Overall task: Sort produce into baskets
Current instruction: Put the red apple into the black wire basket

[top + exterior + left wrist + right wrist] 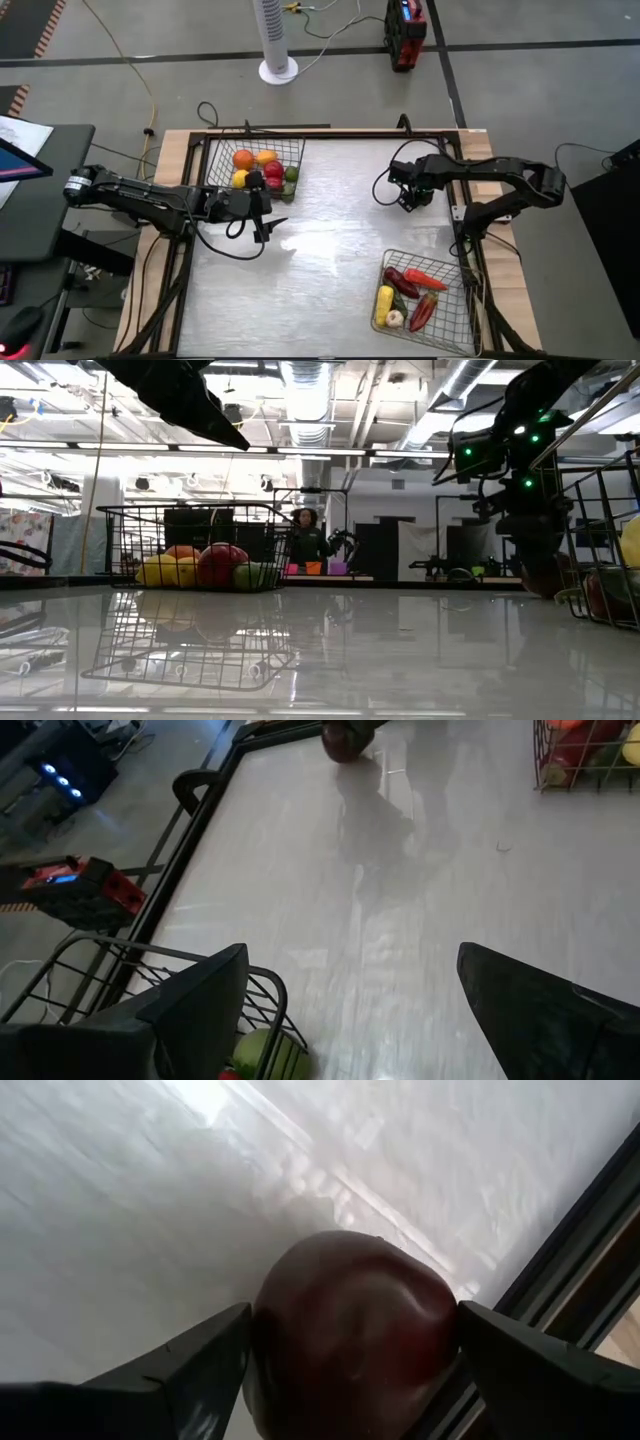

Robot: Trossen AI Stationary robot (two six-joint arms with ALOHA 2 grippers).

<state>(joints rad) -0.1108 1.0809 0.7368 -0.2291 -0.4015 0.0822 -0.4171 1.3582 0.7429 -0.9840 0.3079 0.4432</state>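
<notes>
The far-left wire basket (pixel 228 150) holds orange, yellow, red and green round fruits (pixel 262 168). The near-right wire basket (pixel 455 325) holds long red, yellow and green produce and a white garlic (pixel 395 318). My left gripper (pixel 264 228) is open and empty, just on the near side of the far-left basket. That basket's rim (pixel 120 955) and a green fruit (pixel 262 1052) show under one of its fingers. My right gripper (pixel 408 198) is at the far right of the table, near the table's frame. It is closing on a dark red round fruit (pixel 355 1330), which also shows in the low view (pixel 545 575). My right gripper has the dark red round fruit between its two fingers, one on each of two opposite sides (pixel 268 1335). The fingers come from above, pointing down. The fruit sits close over the tabletop; I cannot tell whether it touches it.
The black table frame (pixel 560 1270) runs right beside the dark red fruit. Bare tabletop (pixel 330 240) lies between the two baskets. A person (pixel 305 535) stands in the room far behind the table. A monitor (pixel 15 160) stands off the table's left side.
</notes>
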